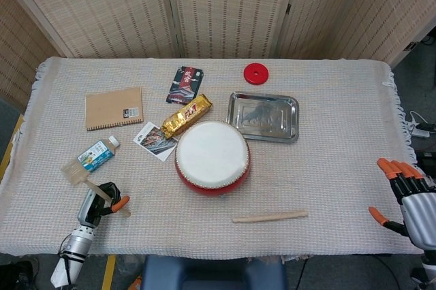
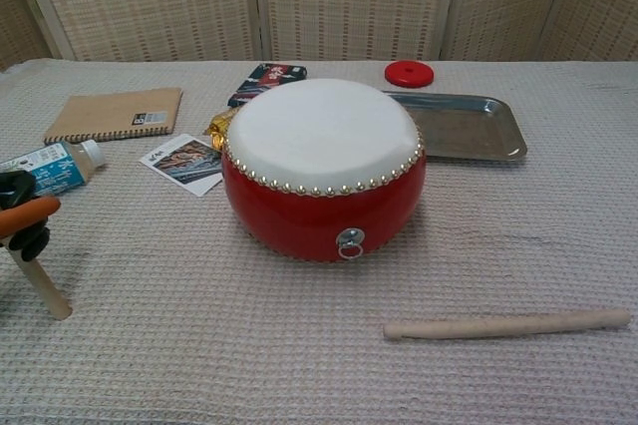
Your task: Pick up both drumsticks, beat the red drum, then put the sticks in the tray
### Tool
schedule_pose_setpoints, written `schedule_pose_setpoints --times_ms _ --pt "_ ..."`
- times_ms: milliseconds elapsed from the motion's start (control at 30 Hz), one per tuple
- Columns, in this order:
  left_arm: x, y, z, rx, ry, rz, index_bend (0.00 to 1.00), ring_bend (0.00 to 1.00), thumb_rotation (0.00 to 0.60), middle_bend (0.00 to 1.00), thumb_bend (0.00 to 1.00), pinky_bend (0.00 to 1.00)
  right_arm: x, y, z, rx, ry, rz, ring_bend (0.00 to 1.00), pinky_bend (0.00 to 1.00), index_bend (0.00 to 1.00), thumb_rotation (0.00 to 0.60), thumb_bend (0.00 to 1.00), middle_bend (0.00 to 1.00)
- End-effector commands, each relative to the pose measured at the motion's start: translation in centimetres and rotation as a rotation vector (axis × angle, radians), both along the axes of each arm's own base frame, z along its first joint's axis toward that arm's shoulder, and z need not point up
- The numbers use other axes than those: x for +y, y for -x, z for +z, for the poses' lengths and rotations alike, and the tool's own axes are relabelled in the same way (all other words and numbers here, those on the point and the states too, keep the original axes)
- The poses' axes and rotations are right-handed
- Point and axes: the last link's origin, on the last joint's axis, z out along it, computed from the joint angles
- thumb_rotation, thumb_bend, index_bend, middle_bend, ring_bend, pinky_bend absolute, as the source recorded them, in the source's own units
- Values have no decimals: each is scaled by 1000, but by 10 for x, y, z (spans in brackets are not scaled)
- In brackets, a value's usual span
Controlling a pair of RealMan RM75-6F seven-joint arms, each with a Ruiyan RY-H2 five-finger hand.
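Observation:
The red drum (image 1: 212, 157) (image 2: 324, 171) with its white skin stands mid-table. Just behind it to the right lies the steel tray (image 1: 291, 109) (image 2: 503, 136). My left hand (image 1: 102, 201) (image 2: 22, 220) is near the front left edge and grips one wooden drumstick (image 1: 73, 169) (image 2: 45, 290), held tilted with its lower end touching the cloth. The other drumstick (image 1: 270, 217) (image 2: 508, 325) lies flat on the cloth in front of the drum. Over the table's right edge, my right hand (image 1: 407, 198) holds nothing, its fingers spread; the chest view does not show it.
On the left are a brown notebook (image 1: 114, 107) (image 2: 118, 113), a small bottle (image 1: 97, 154) (image 2: 55, 164) and a leaflet (image 1: 154, 140). Behind the drum lie a gold packet (image 1: 187, 116), a dark packet (image 1: 185, 84) and a red disc (image 1: 256, 73) (image 2: 410, 73).

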Motion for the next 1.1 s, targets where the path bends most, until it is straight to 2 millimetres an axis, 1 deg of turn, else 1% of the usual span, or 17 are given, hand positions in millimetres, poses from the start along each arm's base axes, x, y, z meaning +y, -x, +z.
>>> schedule_pose_setpoints --times_ms 33,300,467,567,767,833,933,967,1033,1100 --pt "-5 2 -6 29 13 -16 767 771 600 866 247 741 0 0 0 -2 0 -2 0 148 0 600 121 97" --pt "-16 5 -21 95 30 -61 786 782 600 880 248 756 0 -1 -1 -2 -3 -4 0 148 0 600 122 97" --pt "-18 5 -25 111 32 -70 801 796 600 894 252 768 0 -1 -1 -2 -3 -5 0 148 0 600 121 97" --pt "-17 5 -31 131 38 -67 817 812 600 913 257 802 1 -1 -1 -5 -2 -3 0 148 0 600 121 97" --pt "-12 0 -35 159 32 -75 843 846 600 948 257 853 1 -2 0 -10 -2 0 0 148 0 600 122 97" --pt "-12 0 -37 172 32 -75 864 877 600 977 264 904 2 -2 1 -10 1 2 0 148 0 600 121 97" --pt "-12 1 -38 192 24 -73 902 925 600 1000 292 985 2 -2 1 -11 5 3 0 148 0 600 121 97" --pt "-12 2 -38 201 19 -73 913 937 600 1000 305 994 2 -2 1 -12 6 3 0 148 0 600 121 97" --pt "-13 2 -38 226 -1 -78 959 981 600 1000 366 1000 2 -2 1 -14 4 2 0 148 0 600 122 97" --pt "-12 2 -37 249 -20 -91 989 998 600 1000 416 1000 2 -2 1 -17 -1 2 0 148 0 600 122 97"
